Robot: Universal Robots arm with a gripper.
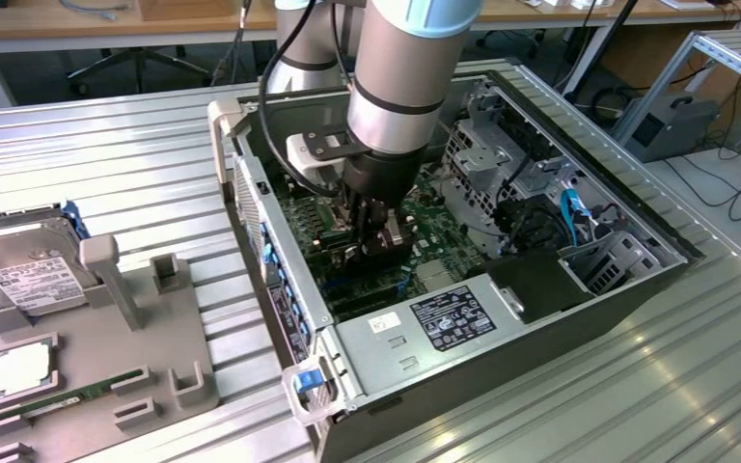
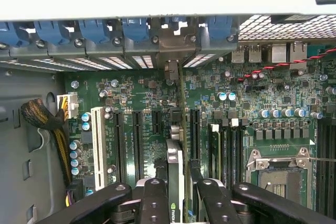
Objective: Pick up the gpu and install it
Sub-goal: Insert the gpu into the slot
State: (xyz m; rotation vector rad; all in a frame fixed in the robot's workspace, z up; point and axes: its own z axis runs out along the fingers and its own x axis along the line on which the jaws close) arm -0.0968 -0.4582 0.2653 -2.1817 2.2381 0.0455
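You have the gripper (image 2: 176,195) closed on the gpu (image 2: 175,177), holding it on edge so its lower edge faces the slots on the motherboard (image 2: 157,103). It hangs low inside the computer case (image 1: 525,357), its bracket end toward the rear slot openings (image 2: 173,40). Room is tight: neighbouring slots on both sides, the drive cage (image 1: 486,154) near the arm.

Bench (image 1: 113,164): ribbed bare metal, satin sheen. Computer case (image 1: 384,362): matt grey sheet steel. Motherboard (image 2: 131,93): glossy green circuit board. Claw (image 2: 176,195): matt black.
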